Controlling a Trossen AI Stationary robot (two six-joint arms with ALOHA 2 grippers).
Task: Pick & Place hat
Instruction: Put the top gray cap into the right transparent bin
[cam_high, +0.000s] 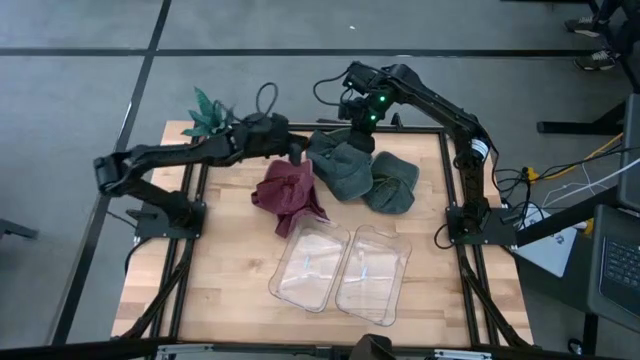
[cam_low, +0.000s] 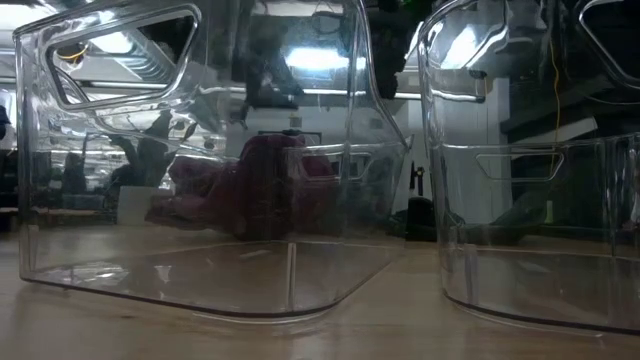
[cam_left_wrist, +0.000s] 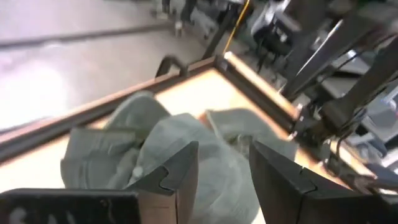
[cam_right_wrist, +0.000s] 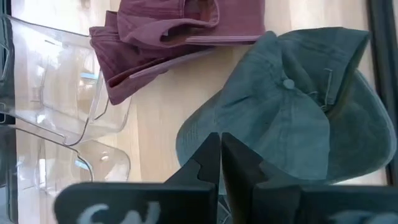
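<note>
A grey-green hat (cam_high: 342, 168) lies on the wooden table at the far middle, with a second grey-green hat (cam_high: 392, 185) against its right side. A maroon hat (cam_high: 288, 195) lies crumpled to their left and shows through a bin wall in the low view (cam_low: 270, 185). My left gripper (cam_high: 298, 152) is open above the left part of the grey-green hat (cam_left_wrist: 205, 143). My right gripper (cam_high: 358, 125) is shut, and its fingertips (cam_right_wrist: 221, 146) stand over that hat's (cam_right_wrist: 292, 118) far edge. My right gripper stands with its shut fingertips over the edge of the grey-green hat's brim (cam_right_wrist: 199, 134), pointing down from above. I cannot tell whether they touch the cloth. The hat lies flat on the table.
Two clear plastic bins (cam_high: 308, 265) (cam_high: 372, 275) stand side by side near the table's front middle. A teal leafy plant (cam_high: 208, 112) lies at the far left corner. Bare wood shows at the front left and front right.
</note>
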